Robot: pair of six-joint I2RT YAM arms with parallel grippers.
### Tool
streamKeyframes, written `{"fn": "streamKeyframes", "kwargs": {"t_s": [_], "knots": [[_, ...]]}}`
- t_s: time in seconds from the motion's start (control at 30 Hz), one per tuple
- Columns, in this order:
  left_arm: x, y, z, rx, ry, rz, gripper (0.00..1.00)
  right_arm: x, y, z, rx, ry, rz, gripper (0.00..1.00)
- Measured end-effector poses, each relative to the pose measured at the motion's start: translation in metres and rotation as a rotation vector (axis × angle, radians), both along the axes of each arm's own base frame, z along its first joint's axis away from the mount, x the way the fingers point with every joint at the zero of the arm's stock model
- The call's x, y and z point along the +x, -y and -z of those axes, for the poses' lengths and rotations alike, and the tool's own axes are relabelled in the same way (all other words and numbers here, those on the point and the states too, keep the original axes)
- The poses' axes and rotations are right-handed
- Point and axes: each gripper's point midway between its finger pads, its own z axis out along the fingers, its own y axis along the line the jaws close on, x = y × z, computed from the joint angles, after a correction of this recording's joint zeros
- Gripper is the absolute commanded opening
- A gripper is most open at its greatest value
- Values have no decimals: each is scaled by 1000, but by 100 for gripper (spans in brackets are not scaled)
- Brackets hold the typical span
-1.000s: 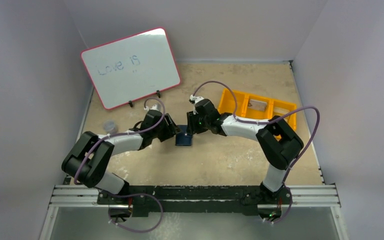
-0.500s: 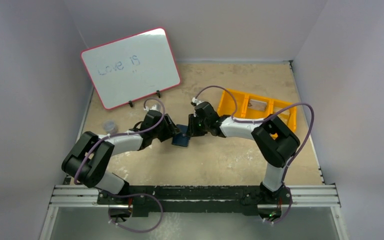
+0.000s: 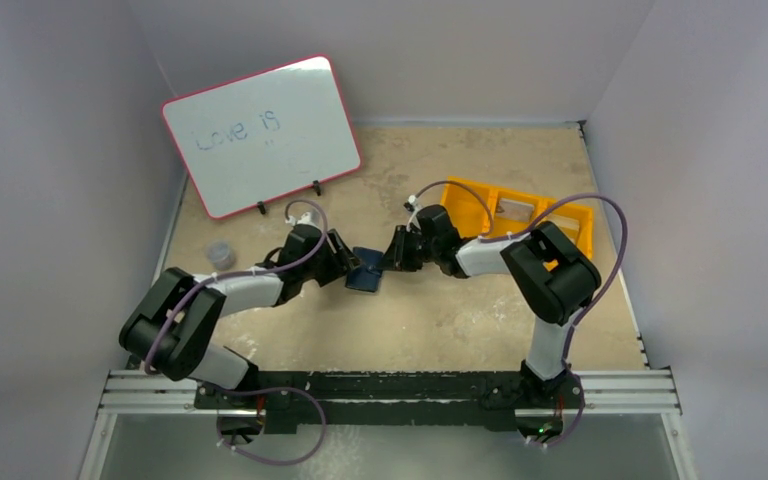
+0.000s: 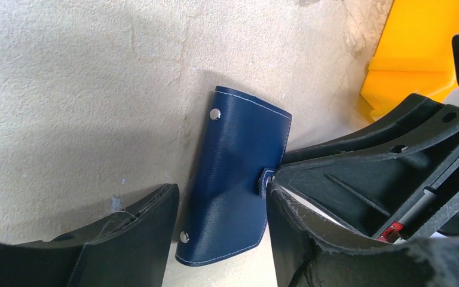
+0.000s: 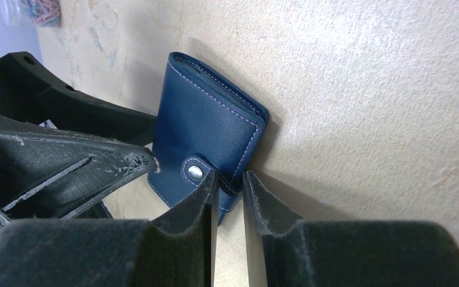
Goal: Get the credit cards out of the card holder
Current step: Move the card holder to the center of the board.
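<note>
- Top external view: the small dark navy-blue folding card holder (image 3: 365, 272) sits closed on the beige desk (image 3: 440, 330). It lies between the tips of the left arm (image 3: 250, 285) and the right arm (image 3: 480, 255), which meet over it.
- Left wrist view: the left jaws stand wide apart and straddle the card holder. One is just beside the edge with the two silver studs (image 4: 214, 113), and the other is against the side that carries the snap tab. I see no squeeze on the holder.
- Right wrist view: the right jaws are nearly together, with only a narrow gap between them. The holder's corner below the blue snap tab (image 5: 195, 171) sits in that gap, and one jaw overlaps the tab's end. Whether they pinch it, I cannot tell.
- To the right of the card holder and beyond it stands an orange plastic three-compartment tray (image 3: 525, 195). A whitish-grey flat credit card (image 3: 518, 209) lies in its middle compartment, well apart from the holder.
- Beyond the holder and to its left leans a white dry-erase board with a pink-red frame (image 3: 260, 135).
</note>
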Motion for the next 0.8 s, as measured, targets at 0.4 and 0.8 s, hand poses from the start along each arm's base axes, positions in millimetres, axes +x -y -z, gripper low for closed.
{"fn": "streamKeyframes", "kwargs": {"t_s": [0.4,0.8], "knots": [[-6,5,10,-68,-7,11,0,4,-1,-1,22,14,-13,27],[-3,7,9,-41,-34,22,0,10,22,-16,-182,137,-12,39]]}}
